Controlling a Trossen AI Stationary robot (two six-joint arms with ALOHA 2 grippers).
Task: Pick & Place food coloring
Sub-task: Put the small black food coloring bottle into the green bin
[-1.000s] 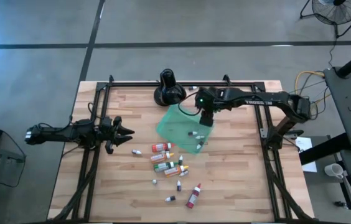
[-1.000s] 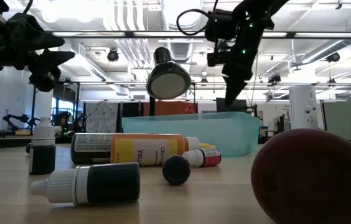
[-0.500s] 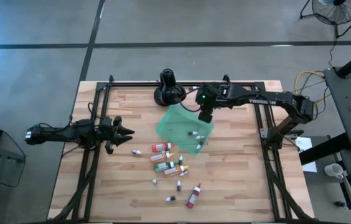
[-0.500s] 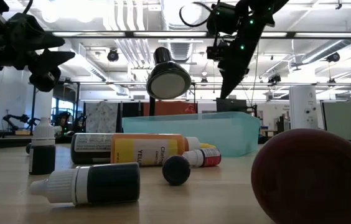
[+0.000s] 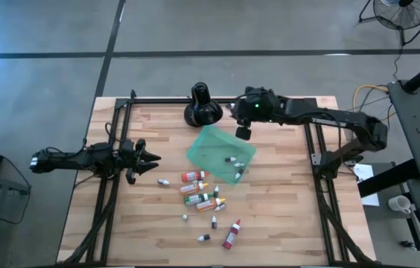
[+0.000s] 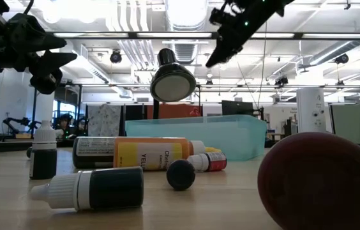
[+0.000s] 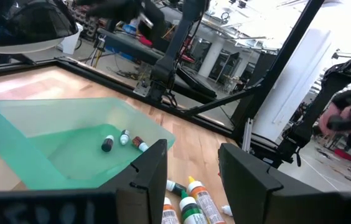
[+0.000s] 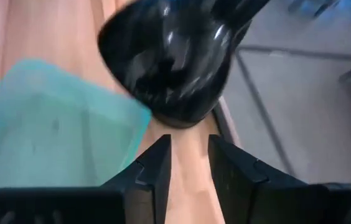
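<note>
I see three food coloring bottles (image 5: 233, 161) inside the teal tray (image 5: 208, 146). Both left gripper (image 7: 191, 163) and right gripper (image 8: 189, 155) fingers spread, empty.

Table (image 5: 284, 216): pale matt wood planks. Tray (image 5: 211, 149): translucent teal plastic. Stand (image 8: 172, 59): glossy black.

One camera looks straight down on the pale wooden surface (image 5: 269, 216); another sits level upon it. Both share the translucent teal-green plastic tray (image 5: 211, 149), as do the wrist views.
</note>
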